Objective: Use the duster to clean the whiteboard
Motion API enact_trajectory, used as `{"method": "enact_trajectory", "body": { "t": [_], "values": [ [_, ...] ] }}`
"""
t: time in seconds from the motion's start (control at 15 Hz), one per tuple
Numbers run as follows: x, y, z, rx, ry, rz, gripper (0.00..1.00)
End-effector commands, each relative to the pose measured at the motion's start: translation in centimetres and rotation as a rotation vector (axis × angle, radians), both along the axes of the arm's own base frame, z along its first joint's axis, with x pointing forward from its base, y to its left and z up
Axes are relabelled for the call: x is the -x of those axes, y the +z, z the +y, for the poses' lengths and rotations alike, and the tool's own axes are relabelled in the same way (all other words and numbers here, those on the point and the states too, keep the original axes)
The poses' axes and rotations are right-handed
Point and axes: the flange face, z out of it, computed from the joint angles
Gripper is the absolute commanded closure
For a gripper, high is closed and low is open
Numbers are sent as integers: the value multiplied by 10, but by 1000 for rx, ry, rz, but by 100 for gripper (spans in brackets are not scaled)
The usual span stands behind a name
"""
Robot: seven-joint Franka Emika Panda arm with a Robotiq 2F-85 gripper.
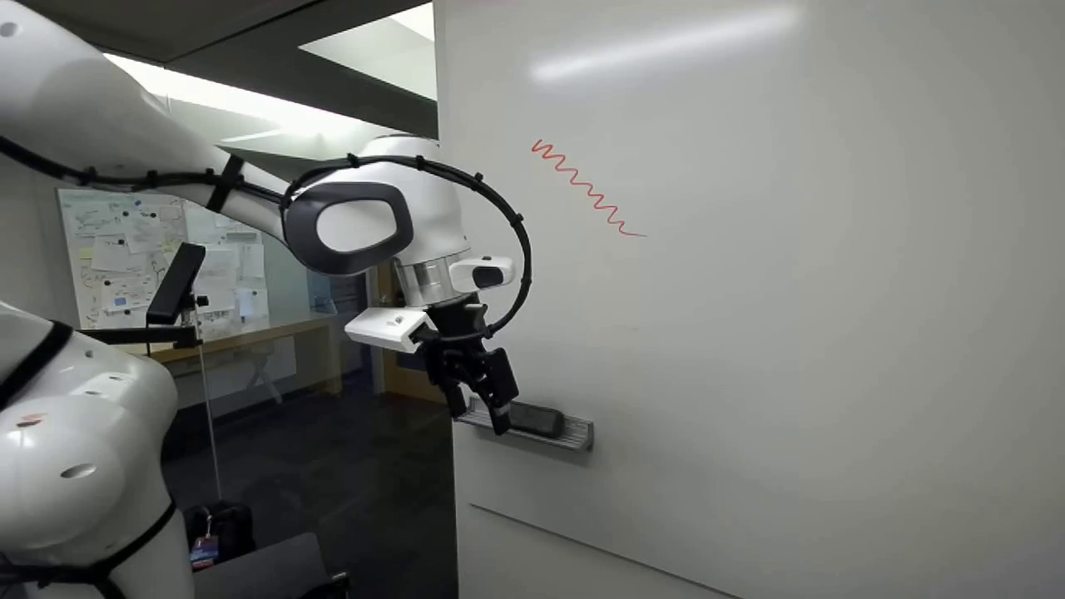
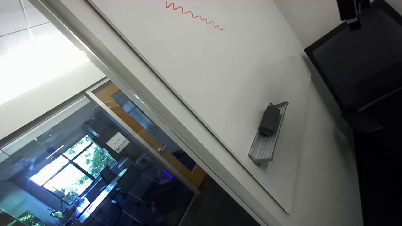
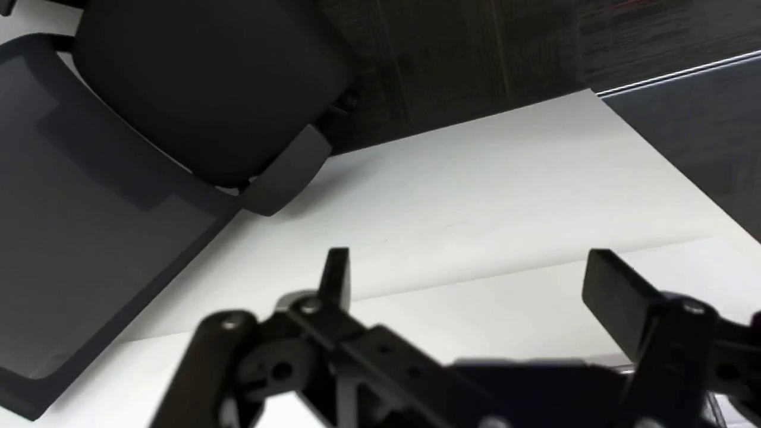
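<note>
Spread fingers (image 3: 618, 306) hang near the duster (image 2: 270, 121), presumably to straddle it on its surface (image 2: 263, 148), with the scribble (image 1: 592, 194) above it unwiped.

Dark duster (image 2: 270, 121) rests on tray (image 2: 264, 147); whiteboard (image 1: 790, 333) bears red squiggle (image 1: 591, 190).

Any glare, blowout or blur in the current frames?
In an exterior view, a glare streak high on the whiteboard; in an exterior view, a blown-out patch at upper left, scene tilted; in the wrist view, the gripper looks soft in its nearest parts.
</note>
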Motion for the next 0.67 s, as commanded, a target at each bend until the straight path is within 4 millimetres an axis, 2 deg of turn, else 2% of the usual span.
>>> {"method": "enact_trajectory", "body": {
  "t": [0.0, 0.2, 0.6],
  "values": [
    [-13, -6, 13, -50, -122, 14, 0],
    [-21, -19, 35, -101, -243, 31, 0],
    [-37, -38, 80, -376, -454, 36, 0]
  ]
}}
